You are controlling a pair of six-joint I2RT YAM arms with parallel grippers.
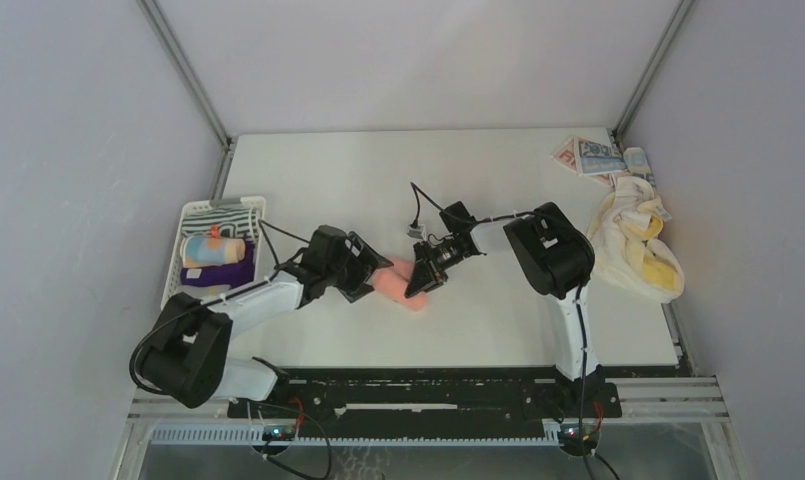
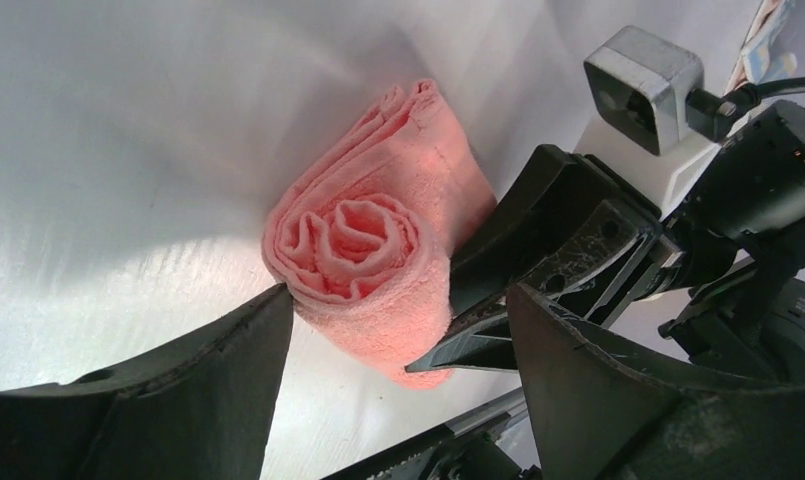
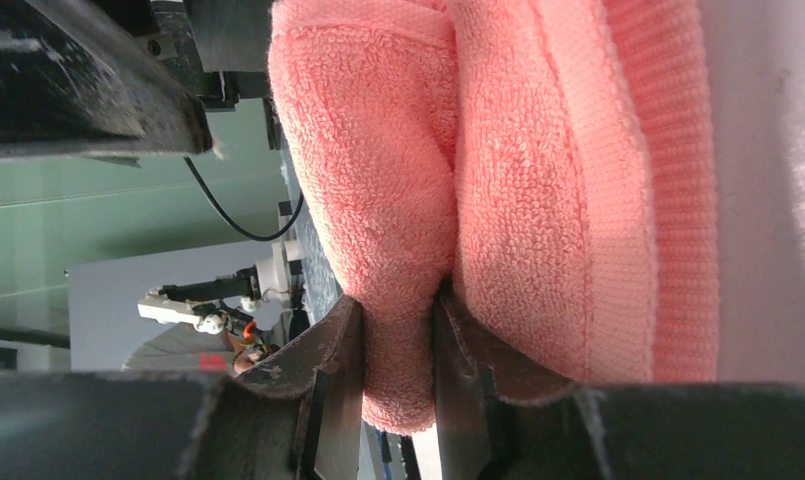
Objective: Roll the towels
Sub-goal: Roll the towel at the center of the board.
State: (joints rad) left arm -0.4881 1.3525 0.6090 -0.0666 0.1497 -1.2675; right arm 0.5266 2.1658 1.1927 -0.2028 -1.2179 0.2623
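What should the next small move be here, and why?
Probably close the left gripper on the pink towel: its jaws stand open around the rolled end, while the right gripper pinches only a fold, so the roll could loosen.

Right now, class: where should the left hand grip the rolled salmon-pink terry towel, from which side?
Probably across the curved sides of the rolled salmon-pink terry towel, from its spiral end: the open left hand faces that end, and squeezing keeps the layers wound.
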